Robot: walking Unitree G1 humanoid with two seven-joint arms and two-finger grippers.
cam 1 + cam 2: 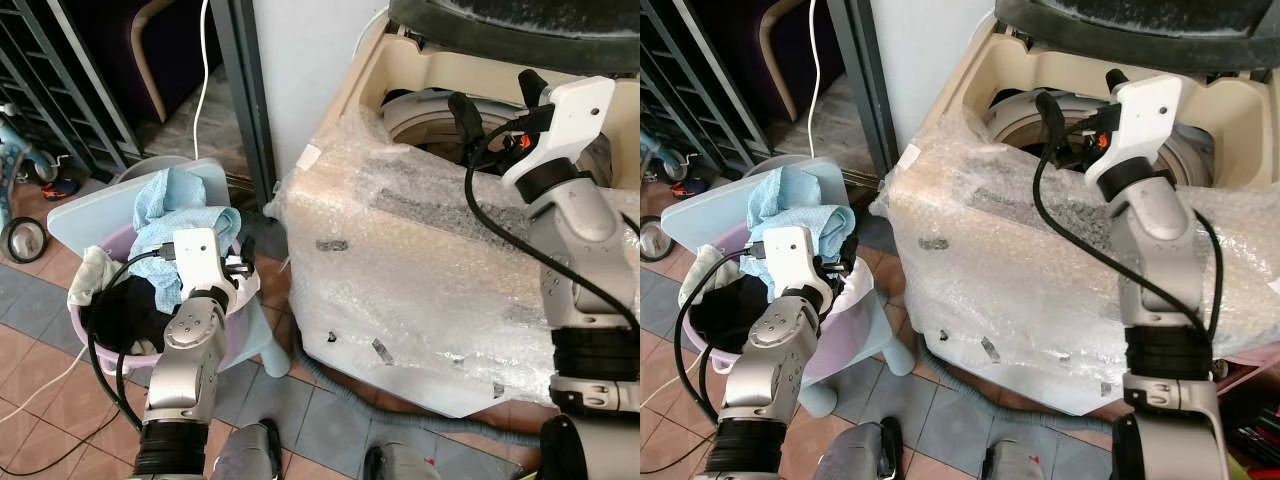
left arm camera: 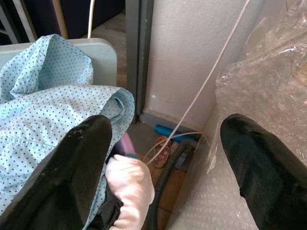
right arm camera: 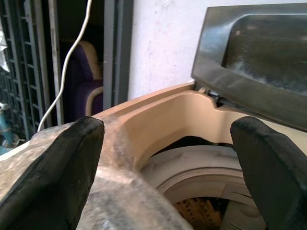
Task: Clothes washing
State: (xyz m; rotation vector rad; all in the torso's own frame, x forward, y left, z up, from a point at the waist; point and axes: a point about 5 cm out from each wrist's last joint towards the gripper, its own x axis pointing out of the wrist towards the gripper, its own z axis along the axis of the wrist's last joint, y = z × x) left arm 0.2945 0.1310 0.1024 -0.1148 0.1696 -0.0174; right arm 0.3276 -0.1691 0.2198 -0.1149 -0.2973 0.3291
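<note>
Two silver-grey arms of rounded, jointed metal segments rise from the lower left and right of the head view, each with black ribbed bands near the base. Each ends in a white, boxy wrist housing, from which a black cable loops down along the arm. The left gripper (image 2: 163, 158) and right gripper (image 3: 168, 158) each have two long, matte black, round-tipped fingers, spread wide apart.

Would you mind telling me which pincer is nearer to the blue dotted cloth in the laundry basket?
The left pincer: it hangs open at the blue dotted cloth, just over the basket. The right pincer is open, up over the washing machine's drum.
</note>
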